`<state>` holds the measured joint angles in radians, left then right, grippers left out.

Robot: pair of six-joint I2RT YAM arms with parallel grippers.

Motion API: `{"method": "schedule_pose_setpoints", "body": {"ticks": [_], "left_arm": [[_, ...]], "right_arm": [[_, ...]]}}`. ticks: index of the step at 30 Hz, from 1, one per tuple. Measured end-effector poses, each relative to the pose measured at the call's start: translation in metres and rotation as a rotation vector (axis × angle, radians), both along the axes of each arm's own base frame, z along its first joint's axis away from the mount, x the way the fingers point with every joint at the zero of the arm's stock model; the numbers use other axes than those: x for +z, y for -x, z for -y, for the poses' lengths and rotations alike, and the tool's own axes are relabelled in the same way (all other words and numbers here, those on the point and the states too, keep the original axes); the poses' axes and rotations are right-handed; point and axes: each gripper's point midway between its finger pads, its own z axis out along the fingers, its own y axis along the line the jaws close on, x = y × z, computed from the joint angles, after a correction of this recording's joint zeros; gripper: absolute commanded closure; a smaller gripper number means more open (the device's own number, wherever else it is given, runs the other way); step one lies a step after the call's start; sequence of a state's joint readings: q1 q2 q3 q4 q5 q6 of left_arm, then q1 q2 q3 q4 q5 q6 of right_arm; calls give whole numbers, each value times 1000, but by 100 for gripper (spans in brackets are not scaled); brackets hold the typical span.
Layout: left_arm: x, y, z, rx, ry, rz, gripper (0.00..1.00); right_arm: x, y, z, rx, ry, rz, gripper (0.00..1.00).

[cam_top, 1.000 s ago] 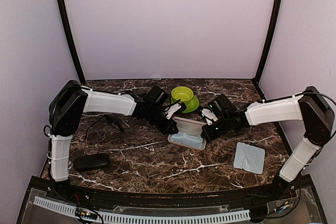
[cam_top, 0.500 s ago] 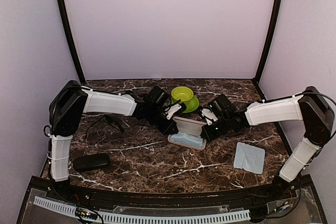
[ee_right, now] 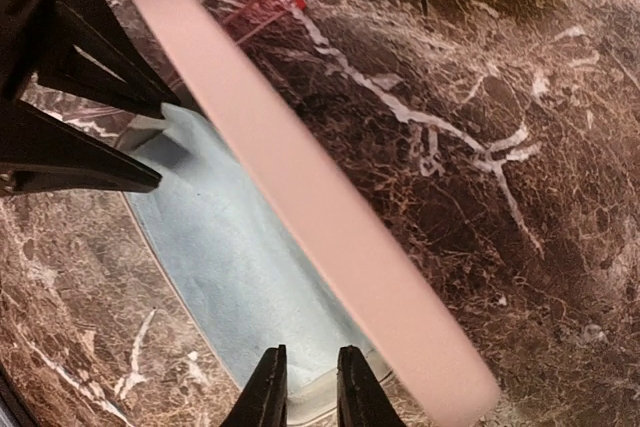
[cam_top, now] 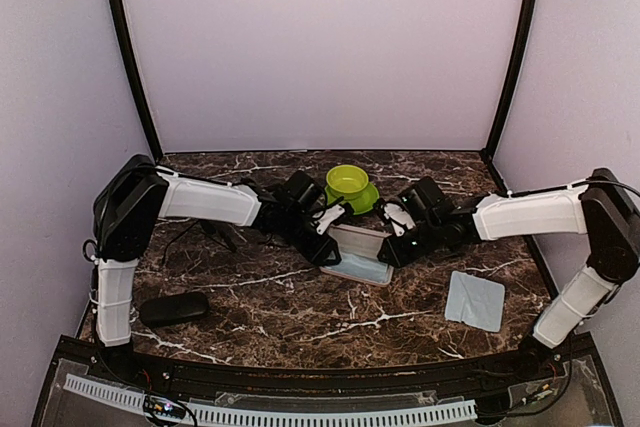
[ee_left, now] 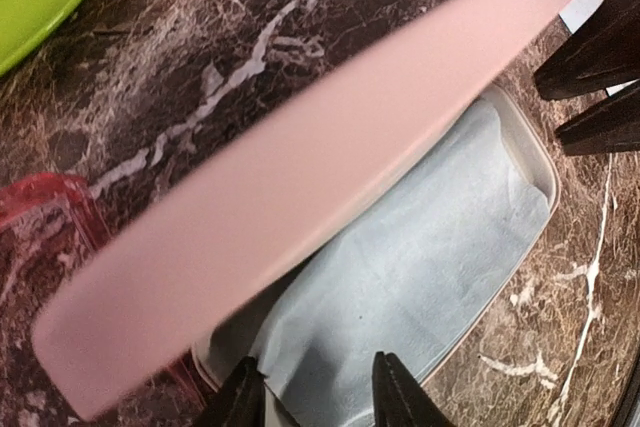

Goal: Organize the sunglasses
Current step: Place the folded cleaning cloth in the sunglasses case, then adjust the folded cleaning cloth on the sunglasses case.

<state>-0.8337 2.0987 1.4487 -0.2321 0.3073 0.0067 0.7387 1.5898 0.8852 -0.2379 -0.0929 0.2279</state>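
Both grips have loosened since a second ago.
Left fingers [ee_left: 245, 397]: spread, nothing between them, at the end of the pink case [cam_top: 356, 269].
Red sunglasses [ee_left: 40, 202]: on the bench [cam_top: 300, 307] just behind the raised lid [ee_left: 300, 197], not yet inside.
Right fingers [ee_right: 268, 387]: slightly parted, empty.
I judge the case open and ready for loading.

The pink case [cam_top: 358, 253] sits mid-table with its lid propped open, and it has a pale blue lining [ee_left: 400, 277]. A lime green bowl [cam_top: 347, 183] sits just behind it. There's a black oblong case [cam_top: 174, 308] near left and a grey-blue cloth [cam_top: 474, 300] near right, all on a dark marble table [cam_top: 300, 312].
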Motion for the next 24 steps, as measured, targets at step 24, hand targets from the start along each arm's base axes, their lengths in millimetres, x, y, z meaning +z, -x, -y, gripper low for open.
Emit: {"method": "schedule_pose_setpoints", "body": {"ticks": [24], "left_arm": [[-1, 28, 4, -13, -9, 46, 56]], "right_arm": [[-25, 36, -23, 50, -44, -86, 90]]}}
